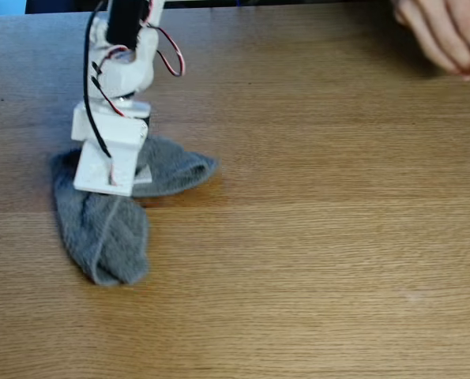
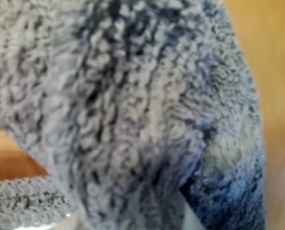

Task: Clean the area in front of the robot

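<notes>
Now your white gripper (image 1: 116,180) presses on the grey cloth (image 1: 104,225), grip state unclear, cloth crumpled on the wooden tabletop (image 1: 321,237), a hand (image 1: 444,35) well beyond the cloth.

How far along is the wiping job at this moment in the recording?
Done: the gripper is down on the grey cloth, which lies crumpled on the wooden tabletop at the left of the fixed view. In hand: the arm seems to be pressing or gripping the cloth; the wrist view shows terry up close. Left: most of the tabletop, though no dirt is visible. A hand is at the top right.
</notes>
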### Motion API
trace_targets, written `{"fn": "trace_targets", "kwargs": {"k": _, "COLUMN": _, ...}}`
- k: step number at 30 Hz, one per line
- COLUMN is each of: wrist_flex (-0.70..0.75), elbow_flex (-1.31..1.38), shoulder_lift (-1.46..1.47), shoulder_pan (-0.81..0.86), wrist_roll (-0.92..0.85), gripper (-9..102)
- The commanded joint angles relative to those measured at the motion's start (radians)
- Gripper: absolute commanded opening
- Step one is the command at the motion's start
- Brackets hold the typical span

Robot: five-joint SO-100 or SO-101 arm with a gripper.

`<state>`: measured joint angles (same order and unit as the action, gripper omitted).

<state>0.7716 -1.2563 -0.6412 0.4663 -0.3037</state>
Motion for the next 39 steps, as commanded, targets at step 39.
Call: {"fn": "trace_targets", "kwargs": {"k": 39, "wrist_flex": -0.927, "elbow_flex": -0.071, "shoulder_lift": 0.12, "shoulder_pan": -0.103, "wrist_roll": -0.124, "gripper": 0}}
